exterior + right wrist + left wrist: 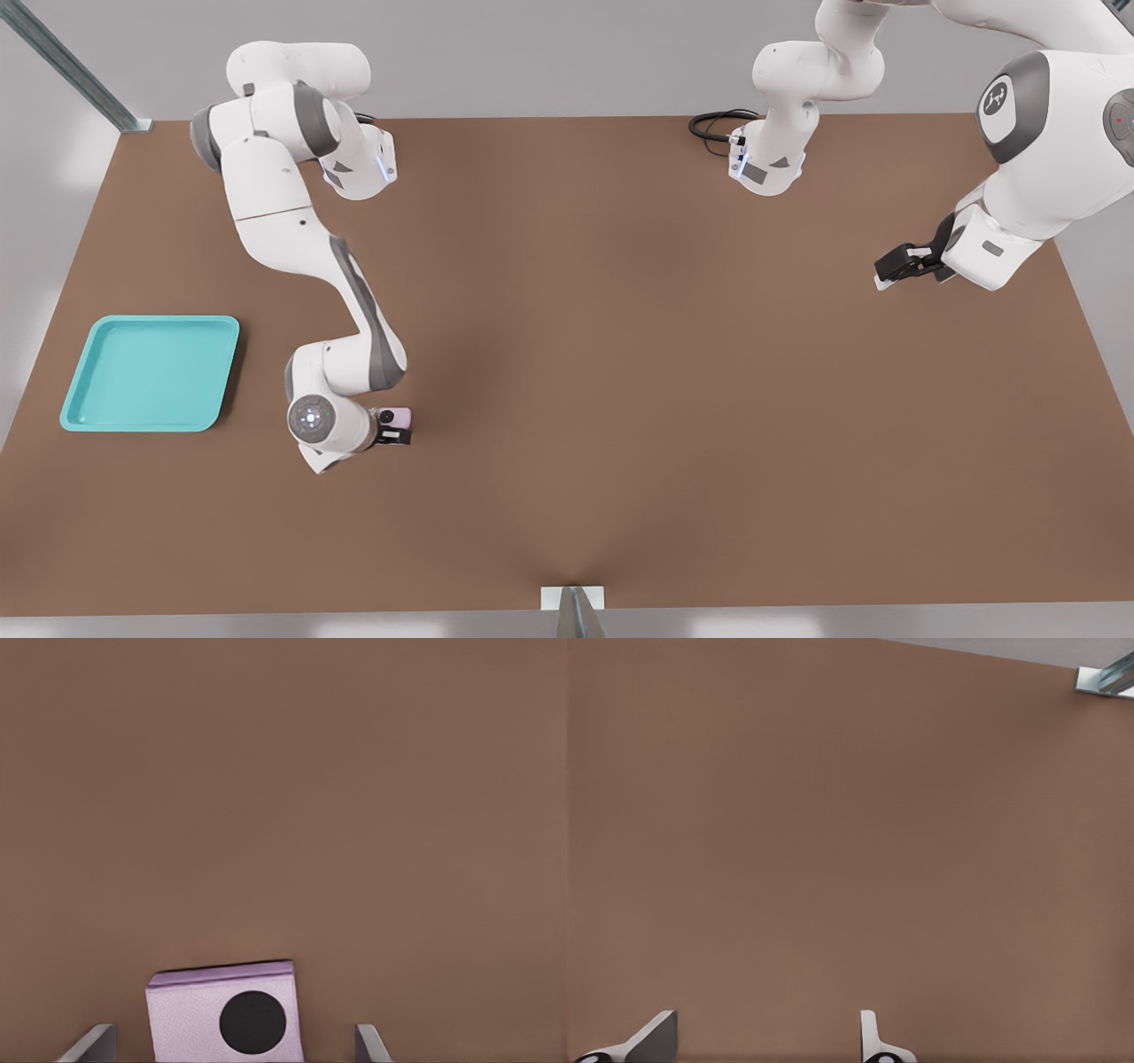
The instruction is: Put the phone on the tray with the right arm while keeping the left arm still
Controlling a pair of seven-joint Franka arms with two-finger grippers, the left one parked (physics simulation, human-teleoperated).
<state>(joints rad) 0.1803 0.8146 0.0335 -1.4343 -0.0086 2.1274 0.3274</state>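
Gripper (396, 427) spread around the phone (395, 416) on the table (620, 354); tray (80, 409) well apart.

We see the right arm (301, 239) reaching from its base at the back of the table, elbow bent, its round wrist cap facing the camera. Its black gripper (392, 427) sits low, pointing toward the front view's right. Its fingers (93, 1043) appear spread apart.
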